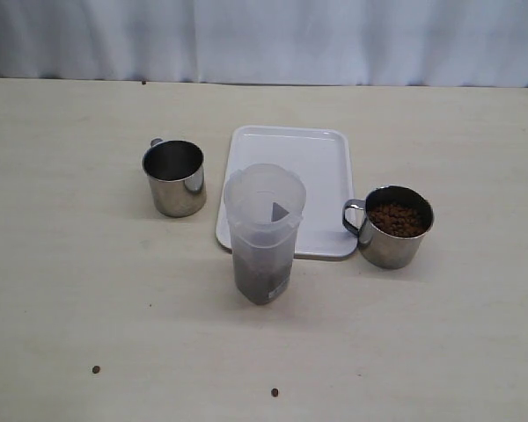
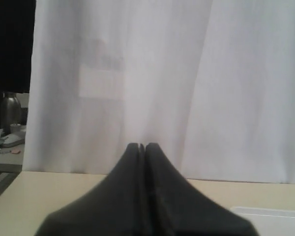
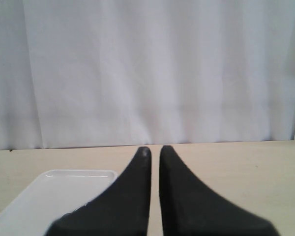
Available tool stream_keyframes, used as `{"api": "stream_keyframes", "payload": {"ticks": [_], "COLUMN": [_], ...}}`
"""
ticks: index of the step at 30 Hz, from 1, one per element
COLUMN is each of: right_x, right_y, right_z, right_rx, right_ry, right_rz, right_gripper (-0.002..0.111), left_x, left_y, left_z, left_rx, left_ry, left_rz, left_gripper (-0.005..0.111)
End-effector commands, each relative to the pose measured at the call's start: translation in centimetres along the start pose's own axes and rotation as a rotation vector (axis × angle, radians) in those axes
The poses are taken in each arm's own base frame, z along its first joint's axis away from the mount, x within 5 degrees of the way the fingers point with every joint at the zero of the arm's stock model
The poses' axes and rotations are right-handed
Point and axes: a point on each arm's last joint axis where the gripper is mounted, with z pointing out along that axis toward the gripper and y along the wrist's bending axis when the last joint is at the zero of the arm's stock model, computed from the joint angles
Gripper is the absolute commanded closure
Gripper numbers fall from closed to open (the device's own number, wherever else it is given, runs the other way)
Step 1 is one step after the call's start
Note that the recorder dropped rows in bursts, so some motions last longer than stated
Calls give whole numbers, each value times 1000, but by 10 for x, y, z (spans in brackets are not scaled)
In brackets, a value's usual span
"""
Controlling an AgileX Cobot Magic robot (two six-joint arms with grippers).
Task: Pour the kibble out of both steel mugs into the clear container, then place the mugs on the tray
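Brown stray kibble (image 1: 96, 369) dots table (image 1: 70, 264); clear container (image 1: 264, 233) stands before tray (image 1: 290, 149).

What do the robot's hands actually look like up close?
The left gripper and right gripper look alike: two matte black fingers each, broad at the base, tapering to rounded tips. No cables or markings show; the arms are out of view.
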Motion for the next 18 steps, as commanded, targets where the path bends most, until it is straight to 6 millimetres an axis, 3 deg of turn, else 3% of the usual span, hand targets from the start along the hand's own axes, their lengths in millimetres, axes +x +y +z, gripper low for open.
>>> {"api": "stream_keyframes", "payload": {"ticks": [1, 4, 9, 18], "right_x": [-1, -1, -1, -1], "right_y": [0, 0, 0, 0], "right_z": [0, 0, 0, 0], "right_rx": [-5, -5, -5, -5], "right_ry": [-14, -14, -14, -14], "right_rz": [-2, -2, -2, -2], "right_gripper": [103, 103, 103, 103], "left_x": [1, 3, 12, 15], "left_y": [3, 5, 9, 10], "left_z": [-14, -22, -23, -23], "left_rx": [-42, -71, -116, -130], "left_ry": [-13, -14, 88, 121], "left_rz": [-12, -43, -70, -95], "left_gripper": [107, 107, 107, 107]}}
